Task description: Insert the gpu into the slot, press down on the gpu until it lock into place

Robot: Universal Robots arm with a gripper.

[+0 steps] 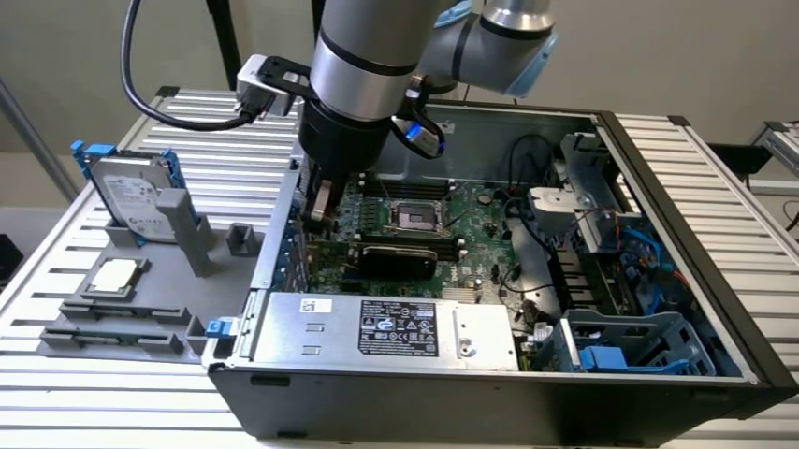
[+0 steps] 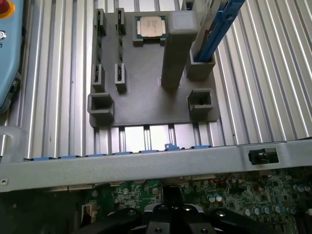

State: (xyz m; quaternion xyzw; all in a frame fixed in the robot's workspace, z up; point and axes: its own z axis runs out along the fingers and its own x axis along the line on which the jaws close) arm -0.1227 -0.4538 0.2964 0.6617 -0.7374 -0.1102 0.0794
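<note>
The gpu (image 1: 395, 255) stands on edge on the green motherboard (image 1: 481, 234) inside the open computer case, its black cooler shroud facing the case's near side. My gripper (image 1: 320, 217) reaches down into the case at the card's end by the case wall on the exterior view's left, right at or just above the card. Its dark fingers stand shut together, with nothing visible between them. In the wrist view the gripper (image 2: 171, 202) hangs over the motherboard (image 2: 234, 195) just inside the case wall (image 2: 146, 165). The slot is hidden.
A grey power supply box (image 1: 387, 327) with a white label fills the case's near side. The CPU socket (image 1: 414, 217) sits behind the card, and drive cages (image 1: 624, 346) and cables are on the exterior view's right. Outside the case, a grey fixture plate (image 2: 146, 92) holds a CPU (image 2: 150, 26) and a hard drive (image 1: 131, 196).
</note>
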